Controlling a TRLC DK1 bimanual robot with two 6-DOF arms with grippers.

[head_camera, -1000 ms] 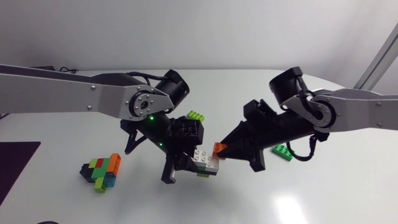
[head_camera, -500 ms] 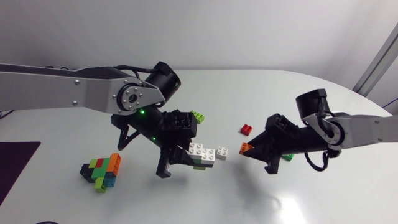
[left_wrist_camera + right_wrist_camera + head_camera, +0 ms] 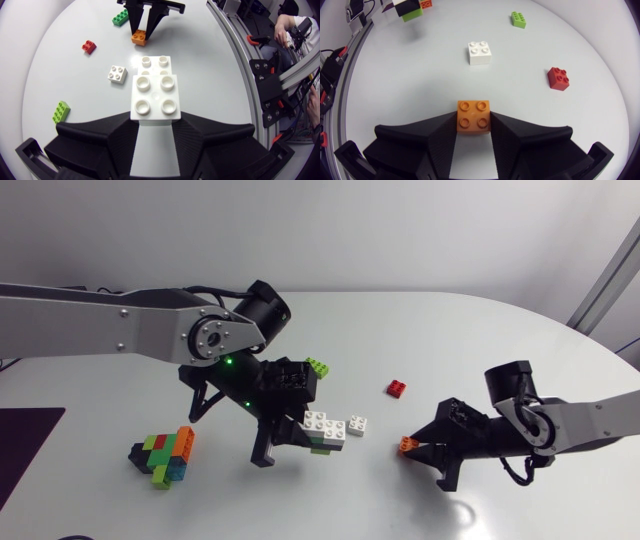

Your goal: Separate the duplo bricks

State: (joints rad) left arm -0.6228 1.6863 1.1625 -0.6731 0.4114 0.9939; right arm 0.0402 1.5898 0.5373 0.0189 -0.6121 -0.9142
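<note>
Left pincer (image 3: 152, 131) pinches the white stack (image 3: 154, 92) between both fingers. Right pincer (image 3: 473, 135) pinches the orange brick (image 3: 473, 115). Ahead of the right pincer, a white brick (image 3: 480, 52) and a red brick (image 3: 558, 78) lie on the counter (image 3: 420, 80), apart.

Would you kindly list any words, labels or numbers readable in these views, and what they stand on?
None can be read. The white bricks in the left gripper, the orange brick in the right gripper, and the table show no legible print.
</note>
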